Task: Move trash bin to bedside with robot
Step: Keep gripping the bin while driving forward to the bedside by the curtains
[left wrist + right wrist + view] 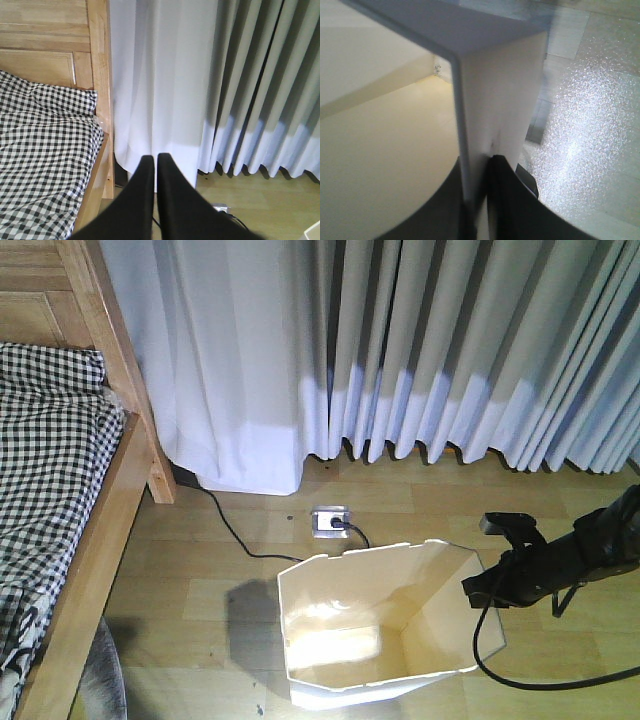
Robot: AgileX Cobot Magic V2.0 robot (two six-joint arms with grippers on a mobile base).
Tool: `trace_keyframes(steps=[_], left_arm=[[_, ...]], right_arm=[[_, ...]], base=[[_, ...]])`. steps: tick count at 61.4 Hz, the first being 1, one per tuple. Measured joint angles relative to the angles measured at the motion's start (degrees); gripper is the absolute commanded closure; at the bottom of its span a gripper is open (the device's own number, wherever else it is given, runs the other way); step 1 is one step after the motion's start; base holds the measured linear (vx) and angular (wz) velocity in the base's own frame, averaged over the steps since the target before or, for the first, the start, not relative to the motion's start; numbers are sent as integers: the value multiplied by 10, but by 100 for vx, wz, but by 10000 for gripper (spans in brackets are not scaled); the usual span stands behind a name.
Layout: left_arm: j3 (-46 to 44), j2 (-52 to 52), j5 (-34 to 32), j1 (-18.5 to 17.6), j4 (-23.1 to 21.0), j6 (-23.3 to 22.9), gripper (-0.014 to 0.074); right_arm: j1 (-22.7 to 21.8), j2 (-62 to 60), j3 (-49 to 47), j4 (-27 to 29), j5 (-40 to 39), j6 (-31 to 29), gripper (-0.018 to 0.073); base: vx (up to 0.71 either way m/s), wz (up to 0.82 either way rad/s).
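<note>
Trash bin [335, 602]: standing on floor [560, 505], near but apart from the bed frame [92, 530]. Right gripper [478, 590] clamped across its right wall, likely a hold for dragging it bedward. Left gripper [155, 170] pinched together, empty.

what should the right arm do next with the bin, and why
Probably drag the trash bin left toward the bed frame: the right gripper has its fingers pinching the bin's wall, and bare floor lies between bin and frame.

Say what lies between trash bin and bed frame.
Front view: wooden floor shadowed by the trash bin, a black cable farther back, something grey beside the bed frame.
</note>
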Motion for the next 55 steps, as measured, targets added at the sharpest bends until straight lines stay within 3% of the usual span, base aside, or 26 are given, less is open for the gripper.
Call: trace_keyframes(steps=[55], left_arm=[[0,0,0,0,0,0,602]], right_arm=[[0,0,0,1,-1,0,566]], base=[[2,0]])
